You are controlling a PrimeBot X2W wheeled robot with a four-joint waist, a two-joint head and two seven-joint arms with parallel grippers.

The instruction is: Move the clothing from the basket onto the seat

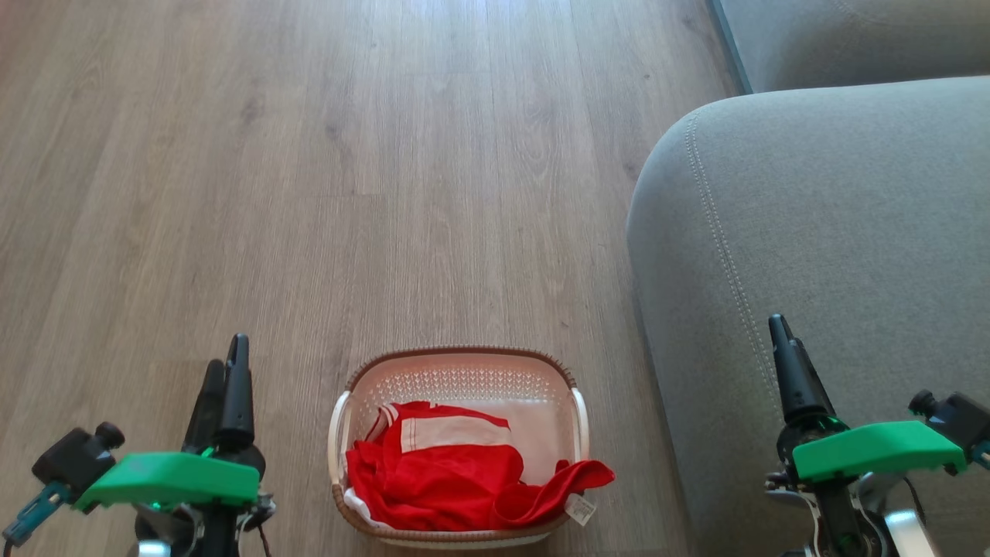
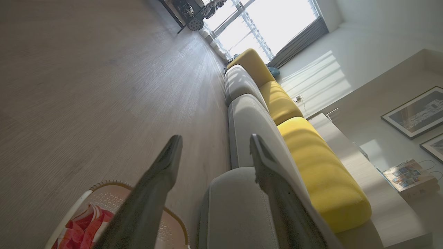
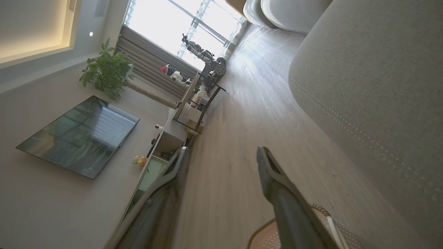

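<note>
Now my left end effector [image 1: 228, 352] hangs low on the left above the floor [image 1: 309, 193], with its two dark fingers pointing forward. The fingers are wide apart and hold nothing. My right end effector [image 1: 777, 325] hangs low on the right and shows against the grey seat [image 1: 835, 232]. Its fingers point forward too, spread apart with nothing between them. The basket [image 1: 464, 357] sits on the floor between my two arms, just beside the seat. The red clothing [image 1: 448, 472] lies bunched in the near half of the basket. One bit flops over the right rim, and a small white tag [image 1: 580, 508] hangs there. I cannot read what is on it.
</note>
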